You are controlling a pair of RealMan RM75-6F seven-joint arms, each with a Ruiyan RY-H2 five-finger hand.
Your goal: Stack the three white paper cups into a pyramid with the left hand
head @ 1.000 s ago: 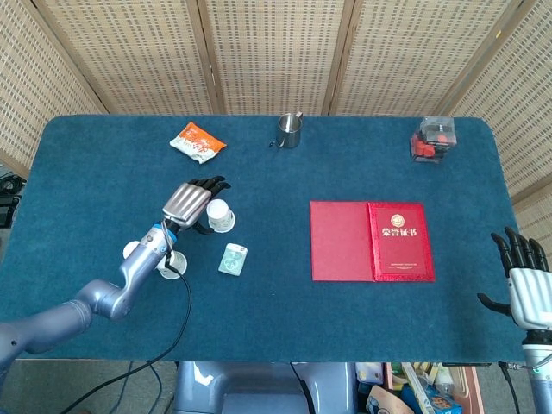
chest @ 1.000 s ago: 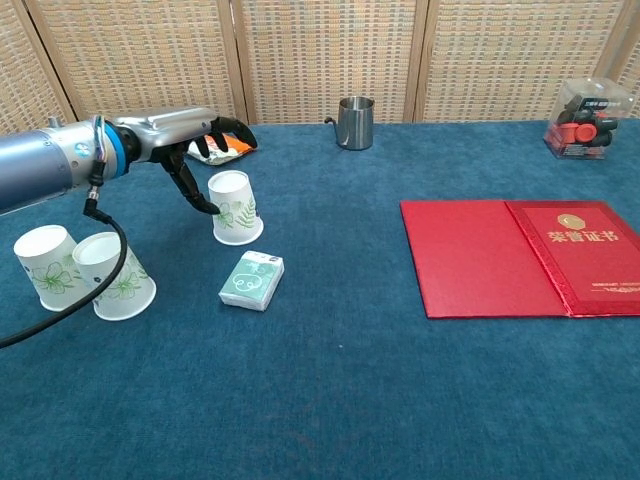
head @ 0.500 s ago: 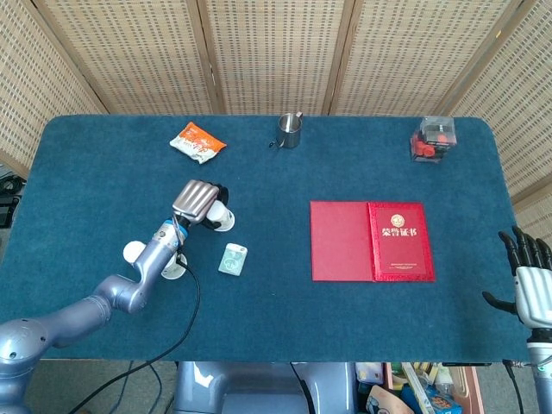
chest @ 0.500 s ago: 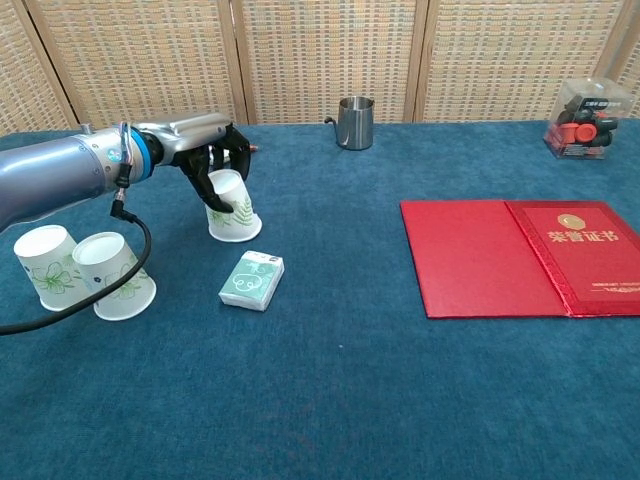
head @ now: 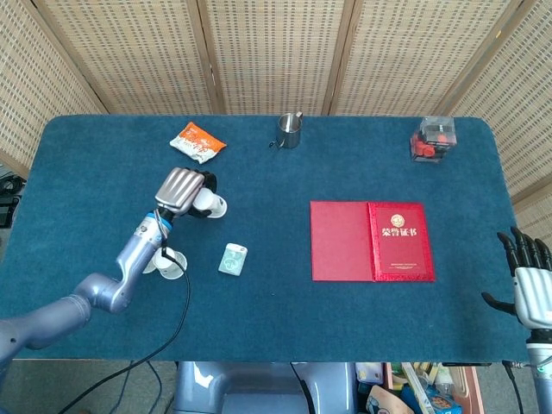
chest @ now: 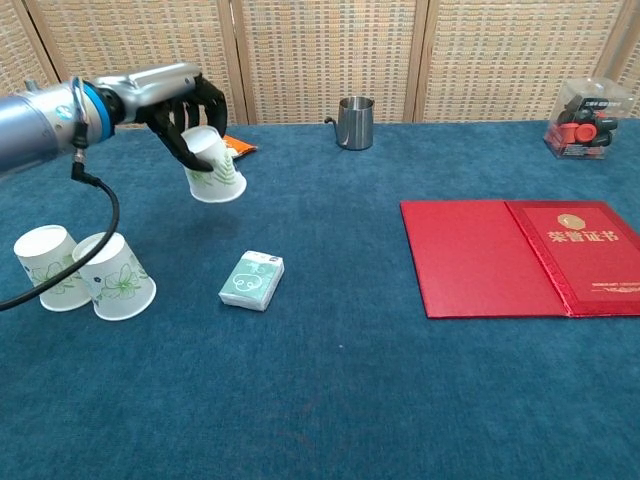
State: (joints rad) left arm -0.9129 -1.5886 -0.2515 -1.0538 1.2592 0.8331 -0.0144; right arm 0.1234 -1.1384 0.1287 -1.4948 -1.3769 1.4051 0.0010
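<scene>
Left hand [chest: 185, 115] has its dark fingers wrapped round one white paper cup [chest: 213, 168], mouth down and tilted, lifted clear of the blue felt-like table [chest: 400, 380]; metal-grey back of the hand faces up in the head view [head: 181, 190], cup [head: 207, 202] poking out beside it. Other two paper cups [chest: 85, 277] [head: 169, 264] sit upside down on the cloth at the near left, touching side by side, both tapered with a green leaf print; in the head view they are mostly hidden under the forearm. A small flat pale-green packet [chest: 252, 279] lies near them, apart from both. Crinkly orange snack bag [head: 197, 141] sits at the far left just beyond the hand. Shiny steel cup [chest: 354, 122] with a handle stands upright at the far edge, centre. Red booklet [chest: 520, 256] lies open and flat on the right, gold emblem on its cover half. Clear plastic box [chest: 586, 119] with red and black bits inside sits at the far right corner. Right hand [head: 528, 274] hangs off the table's right near edge, fingers apart and straight, holding nothing. Woven cane screen panels [head: 276, 52] behind.
</scene>
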